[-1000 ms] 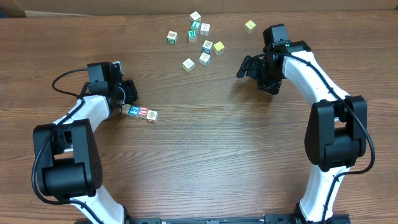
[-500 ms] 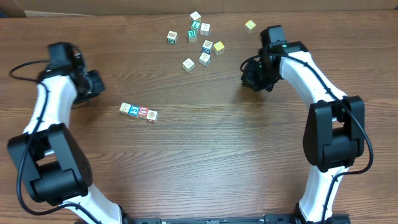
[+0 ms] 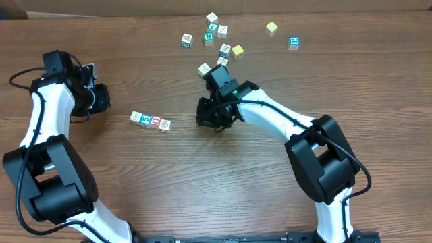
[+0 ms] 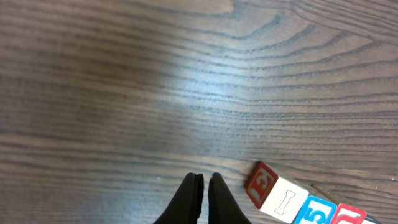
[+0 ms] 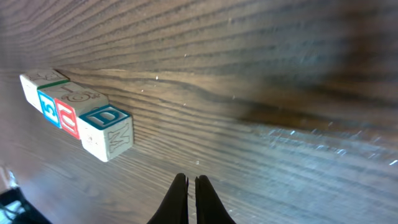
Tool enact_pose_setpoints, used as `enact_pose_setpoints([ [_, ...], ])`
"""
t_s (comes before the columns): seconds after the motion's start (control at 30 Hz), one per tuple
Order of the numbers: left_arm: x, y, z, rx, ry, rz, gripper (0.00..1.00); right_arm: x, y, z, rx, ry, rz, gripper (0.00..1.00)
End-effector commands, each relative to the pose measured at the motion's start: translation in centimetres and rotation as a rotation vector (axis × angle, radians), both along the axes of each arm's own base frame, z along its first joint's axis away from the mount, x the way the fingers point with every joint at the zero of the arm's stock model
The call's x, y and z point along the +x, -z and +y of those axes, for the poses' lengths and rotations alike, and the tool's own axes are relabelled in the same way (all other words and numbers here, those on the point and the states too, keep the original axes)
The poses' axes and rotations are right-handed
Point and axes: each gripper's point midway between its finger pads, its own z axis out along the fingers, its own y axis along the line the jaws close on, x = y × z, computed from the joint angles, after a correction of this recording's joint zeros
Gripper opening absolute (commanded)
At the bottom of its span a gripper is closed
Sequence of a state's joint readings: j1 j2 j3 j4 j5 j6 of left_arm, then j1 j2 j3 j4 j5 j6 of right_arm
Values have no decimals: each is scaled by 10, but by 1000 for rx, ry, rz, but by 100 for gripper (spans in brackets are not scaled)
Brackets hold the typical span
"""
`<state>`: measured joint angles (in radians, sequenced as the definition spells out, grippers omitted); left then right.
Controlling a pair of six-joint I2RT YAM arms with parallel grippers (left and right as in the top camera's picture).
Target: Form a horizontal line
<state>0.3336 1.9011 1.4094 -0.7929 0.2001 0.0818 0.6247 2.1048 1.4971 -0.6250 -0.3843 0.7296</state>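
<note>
The line (image 3: 150, 121) lies on the left half of the table (image 3: 223, 182). Its four cubes touch end to end and dip slightly toward the right: the whitish cube (image 3: 136, 117), the blue 5 (image 3: 145, 120), the red cube (image 3: 155, 122) and the tan cube (image 3: 165, 125). The left gripper (image 3: 99, 98) hangs up and left of the line, apart from it, its jaws pinched together on nothing. The right gripper (image 3: 210, 120) is right of the tan cube, near it but not touching, its jaws likewise narrow and empty. Loose cubes (image 3: 216, 40) lie scattered at the far side.
</note>
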Motion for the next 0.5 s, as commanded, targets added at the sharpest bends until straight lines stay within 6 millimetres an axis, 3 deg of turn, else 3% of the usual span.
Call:
enact_pose_setpoints([
  [0.0,-2,6,-6,1,97,1,9,-5,-8,5,3,94,42,4],
  [0.1,-11,25,-11,-4,106,15,4,-8,-5,5,-3,180,104,4],
  [0.27,-25,64,-17,0,109,3,4,-10,-5,6,5,310,188,4],
  [0.47,-28,82,-16,34,124,-41,4,-19,-6,15,22,395,268,4],
])
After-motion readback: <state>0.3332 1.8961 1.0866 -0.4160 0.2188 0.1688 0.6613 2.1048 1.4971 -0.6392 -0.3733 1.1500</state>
